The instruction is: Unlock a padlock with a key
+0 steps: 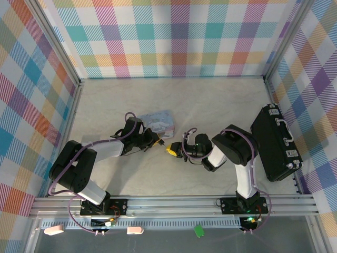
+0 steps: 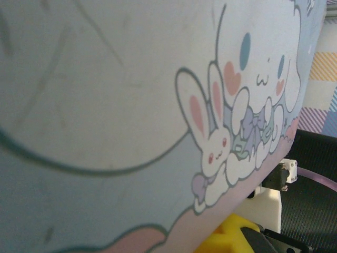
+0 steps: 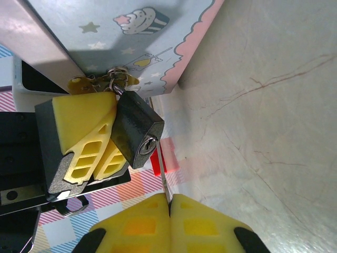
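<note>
**Padlock** (image 3: 134, 129): small, dark body with a pale shackle (image 3: 117, 84). It hangs at the front edge of the tin (image 3: 147, 37), shackle hooked at the tin's clasp. The keyhole end faces the right tool. In the top view it lies between the two tools, near the worktop's (image 1: 210, 105) middle.

**Key** (image 3: 165, 182): thin grey strip rising from between the right tool's pads. The tip is just beside the padlock's keyhole; whether it has entered cannot be told.

**Right tool** (image 3: 170, 197): yellow pads pressed together, clamped on the key.

**Left tool** (image 3: 102, 132): yellow pads together, lying against the padlock's side. Whether they pinch any part of it cannot be told.

**Tin**: pale blue, cartoon-printed, pink scalloped border. It lies flat on the worktop, its lid very close to the left wrist camera.

**Black case** (image 1: 274, 142): on the worktop at the right wall, well apart from the tin.
</note>
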`<state>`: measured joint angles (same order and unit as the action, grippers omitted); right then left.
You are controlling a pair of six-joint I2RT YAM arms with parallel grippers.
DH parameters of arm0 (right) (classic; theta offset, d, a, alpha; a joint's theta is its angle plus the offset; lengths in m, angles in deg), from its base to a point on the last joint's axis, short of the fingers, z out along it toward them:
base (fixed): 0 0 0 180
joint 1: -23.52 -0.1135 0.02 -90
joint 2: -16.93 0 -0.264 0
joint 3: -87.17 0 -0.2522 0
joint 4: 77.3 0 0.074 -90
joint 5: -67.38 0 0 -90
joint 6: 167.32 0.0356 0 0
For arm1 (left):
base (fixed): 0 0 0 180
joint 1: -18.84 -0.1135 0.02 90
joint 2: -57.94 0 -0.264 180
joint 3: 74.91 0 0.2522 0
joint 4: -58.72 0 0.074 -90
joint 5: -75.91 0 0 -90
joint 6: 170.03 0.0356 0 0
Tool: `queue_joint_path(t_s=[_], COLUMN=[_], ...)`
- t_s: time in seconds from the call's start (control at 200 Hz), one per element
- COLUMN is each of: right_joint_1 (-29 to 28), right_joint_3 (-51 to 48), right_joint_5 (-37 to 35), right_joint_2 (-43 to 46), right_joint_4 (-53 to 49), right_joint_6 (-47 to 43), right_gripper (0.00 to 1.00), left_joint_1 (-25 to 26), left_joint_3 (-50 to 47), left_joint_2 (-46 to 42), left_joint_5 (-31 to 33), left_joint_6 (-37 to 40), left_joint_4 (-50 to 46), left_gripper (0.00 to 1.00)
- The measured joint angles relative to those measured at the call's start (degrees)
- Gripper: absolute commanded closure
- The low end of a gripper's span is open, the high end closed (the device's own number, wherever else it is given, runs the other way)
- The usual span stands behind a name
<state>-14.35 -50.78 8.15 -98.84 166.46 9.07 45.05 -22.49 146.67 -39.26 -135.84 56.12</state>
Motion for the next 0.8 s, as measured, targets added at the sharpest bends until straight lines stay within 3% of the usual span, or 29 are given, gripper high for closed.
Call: queue_joint_path(t_s=[0.8], right_joint_1=[0.8], right_joint_3=[-0.1], right_joint_5=[1.7], right_joint_2=[1.6], right_joint_4=[-0.5], right_joint_6=[0.0], right_gripper=[1.0], left_joint_1=[-0.2], left_joint_3=[0.2], left_joint_2=[-0.5], left_joint_5=[-1.0], left_joint_6=[-0.6], left_joint_4=[0.5], left_gripper=[0.97])
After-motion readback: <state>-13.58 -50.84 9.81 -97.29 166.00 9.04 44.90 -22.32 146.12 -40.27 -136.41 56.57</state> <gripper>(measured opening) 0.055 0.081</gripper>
